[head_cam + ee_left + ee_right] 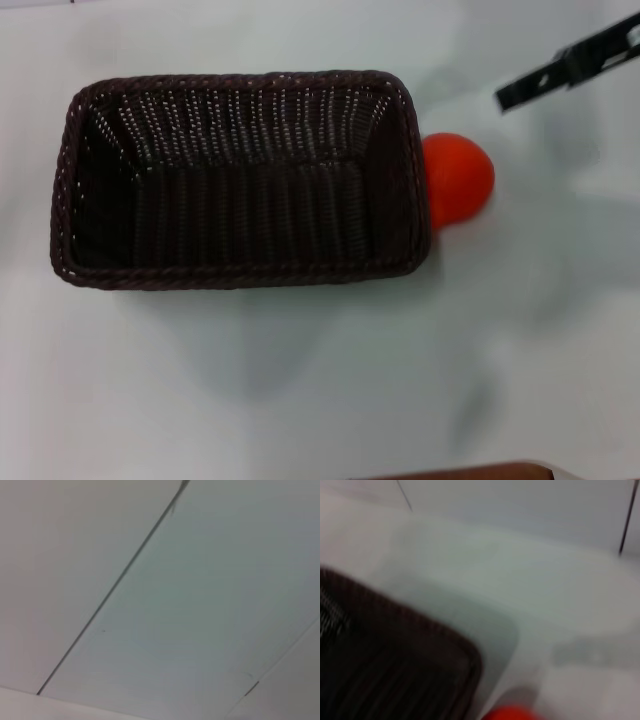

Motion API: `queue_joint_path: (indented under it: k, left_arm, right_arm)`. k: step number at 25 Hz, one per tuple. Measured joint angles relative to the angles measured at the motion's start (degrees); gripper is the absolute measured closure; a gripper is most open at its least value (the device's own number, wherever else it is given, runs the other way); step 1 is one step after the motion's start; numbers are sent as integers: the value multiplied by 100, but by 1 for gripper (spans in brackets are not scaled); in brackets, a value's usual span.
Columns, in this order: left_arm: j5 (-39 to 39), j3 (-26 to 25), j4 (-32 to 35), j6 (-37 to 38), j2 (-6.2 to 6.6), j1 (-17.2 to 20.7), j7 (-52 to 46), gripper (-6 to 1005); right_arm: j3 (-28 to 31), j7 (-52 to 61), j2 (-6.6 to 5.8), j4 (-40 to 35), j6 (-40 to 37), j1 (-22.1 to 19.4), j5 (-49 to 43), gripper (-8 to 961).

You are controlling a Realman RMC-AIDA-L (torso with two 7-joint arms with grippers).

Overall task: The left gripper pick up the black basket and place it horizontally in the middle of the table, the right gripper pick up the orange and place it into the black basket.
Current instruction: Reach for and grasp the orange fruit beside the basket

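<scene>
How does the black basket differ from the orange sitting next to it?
The black basket is large, rectangular and woven, while the orange is small, round and smooth. The basket is very dark brown-black; the orange is bright red-orange. The basket is open and empty; the orange lies outside it, against its right end. Both rest on the white table.

The black basket (240, 180) lies lengthwise on the table (320, 380), open side up. The orange (460, 178) sits outside, apparently touching the basket's right end wall.

Brown edge (470, 470) at the view's near border.
</scene>
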Motion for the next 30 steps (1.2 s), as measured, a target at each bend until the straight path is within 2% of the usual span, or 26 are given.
queue_joint_path:
  k: [4, 9, 19, 30]
  left_arm:
    - [-68, -10, 285, 17, 92, 41, 108, 264]
    - [-81, -16, 360, -4, 179, 37, 114, 263]
    - [-97, -22, 379, 23, 221, 5, 125, 263]
    - [-102, -16, 576, 36, 270, -123, 202, 264]
  right_arm:
    - [-714, 240, 21, 788, -117, 145, -83, 147]
    - [-863, 351, 29, 1712, -597, 261, -110, 151]
    - [-873, 664, 34, 1876, -1139, 232, -159, 158]
    - [-1039, 658, 33, 2523, -1399, 520, -699, 165]
